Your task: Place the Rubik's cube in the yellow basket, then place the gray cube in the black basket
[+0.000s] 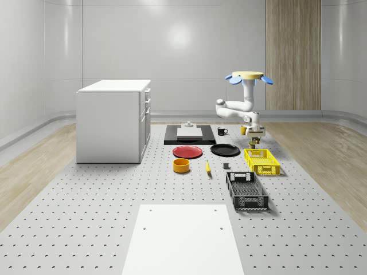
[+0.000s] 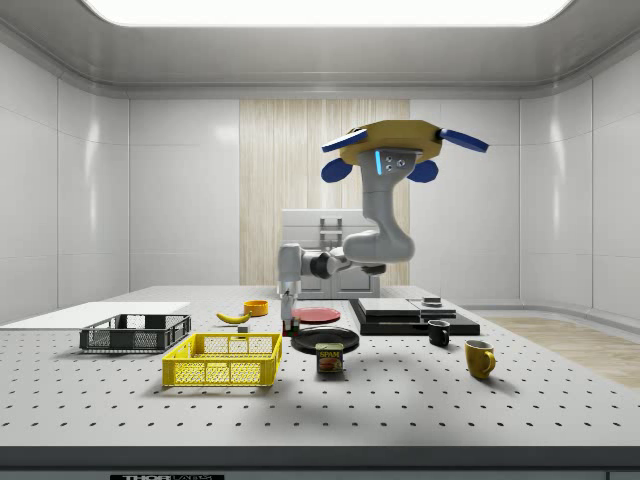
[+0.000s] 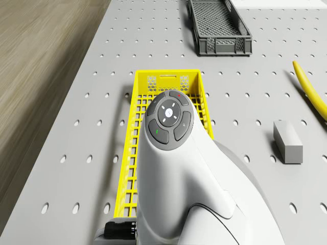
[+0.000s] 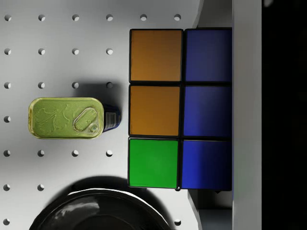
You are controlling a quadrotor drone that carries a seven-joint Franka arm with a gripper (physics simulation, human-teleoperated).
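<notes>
The Rubik's cube (image 4: 178, 108) shows orange, green and blue tiles and hangs in my gripper (image 1: 256, 134), which is shut on it; one finger (image 4: 247, 115) presses its blue side. The cube hangs above the table just past the far end of the yellow basket (image 1: 262, 162), over a green-topped can (image 4: 66, 118) and the rim of a black plate (image 4: 96, 211). The gray cube (image 3: 287, 142) lies on the table beside the yellow basket (image 3: 134, 112). The black basket (image 1: 246, 191) stands nearer the camera. The drone (image 1: 249, 77) hovers well beyond the yellow basket's far end.
A banana (image 1: 207, 167), an orange bowl (image 1: 182, 165), a red plate (image 1: 188, 152) and the black plate (image 1: 225, 149) lie to the whole-scene view's left of the baskets. Behind stand two mugs (image 1: 222, 131), a black slab (image 1: 189, 137) and a white cabinet (image 1: 113, 121).
</notes>
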